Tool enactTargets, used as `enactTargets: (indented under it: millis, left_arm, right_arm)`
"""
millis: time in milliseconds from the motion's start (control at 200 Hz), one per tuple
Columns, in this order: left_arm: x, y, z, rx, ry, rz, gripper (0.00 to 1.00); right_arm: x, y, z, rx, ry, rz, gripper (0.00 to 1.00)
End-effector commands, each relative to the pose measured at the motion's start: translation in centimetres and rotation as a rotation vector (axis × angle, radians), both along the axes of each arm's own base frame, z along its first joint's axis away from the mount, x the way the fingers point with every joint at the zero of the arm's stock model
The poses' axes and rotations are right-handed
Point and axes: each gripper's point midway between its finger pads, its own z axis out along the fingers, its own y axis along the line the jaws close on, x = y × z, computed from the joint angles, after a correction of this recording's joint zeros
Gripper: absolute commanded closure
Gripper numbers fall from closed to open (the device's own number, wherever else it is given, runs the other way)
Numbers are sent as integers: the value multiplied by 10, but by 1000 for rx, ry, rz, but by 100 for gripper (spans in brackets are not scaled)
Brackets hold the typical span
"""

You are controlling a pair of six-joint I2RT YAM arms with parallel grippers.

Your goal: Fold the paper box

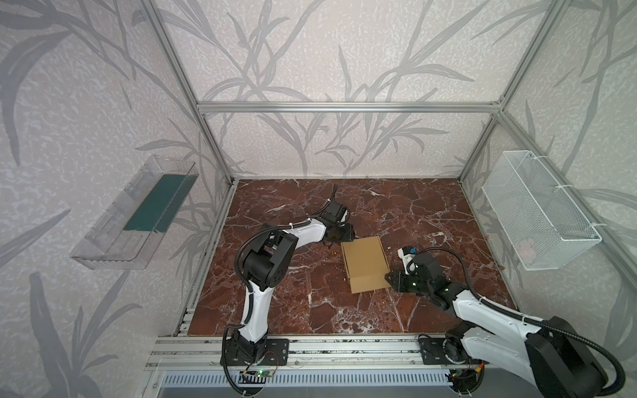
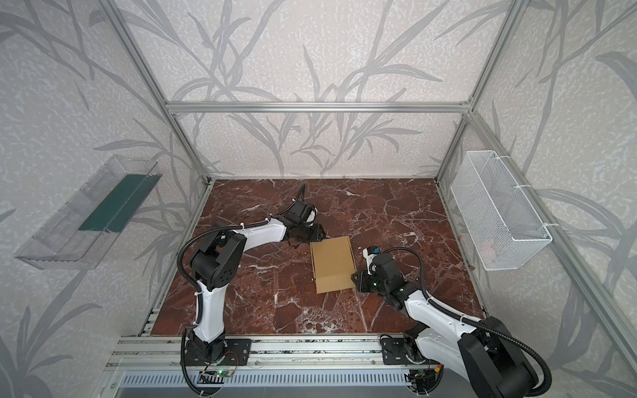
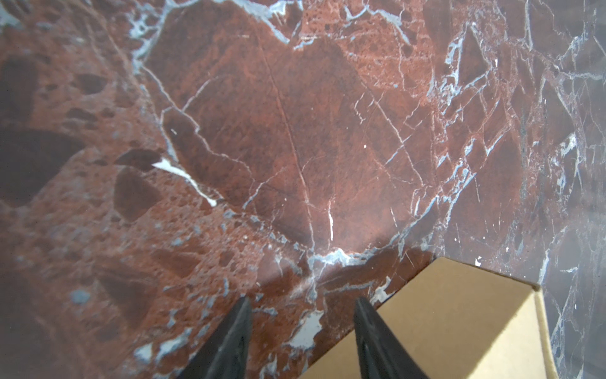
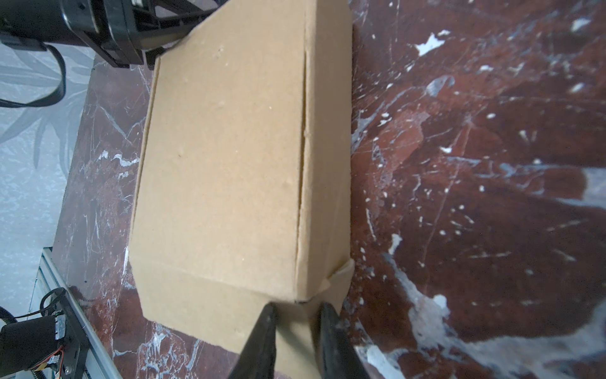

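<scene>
A plain tan-brown cardboard mailer box point(image 1: 365, 263) point(image 2: 332, 263) point(image 4: 223, 164) point(image 3: 459, 328) is seen folded into a shallow closed form. It is laid flat, slightly askew, near the middle of the red-brown marble tabletop point(image 1: 293, 303). A seam is shown along one long side. At the near end a flap is left flat, and a small corner tab is left sticking out.

Surface point(image 1: 431, 213) point(image 2: 396, 213): red-brown marble pattern, white veins, scuffed pale in spots, seen close in both wrist views point(image 3: 295, 131) point(image 4: 475, 164). One item on it: tan cardboard box point(image 1: 365, 263) point(image 2: 333, 263), near the middle, lying flat, lid down. Flap point(image 4: 203, 311) sticks out flat on the surface at the box's near end.
</scene>
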Motion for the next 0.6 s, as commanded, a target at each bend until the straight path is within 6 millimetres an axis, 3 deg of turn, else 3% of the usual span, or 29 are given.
enactTargets:
  millis: [0,255,595]
  left_arm:
    - [-72,18,-65,121,281,-64,47]
    - [-72,18,-66,122,286,-66,47]
    - [-72,19,-64,130,282,-67,47]
  right_arm:
    - [16,-1,11,6,-90,-29,74]
    - [15,-2,9,7,-98,-30,73]
    - [4,-12,25,2,-95,-57,67]
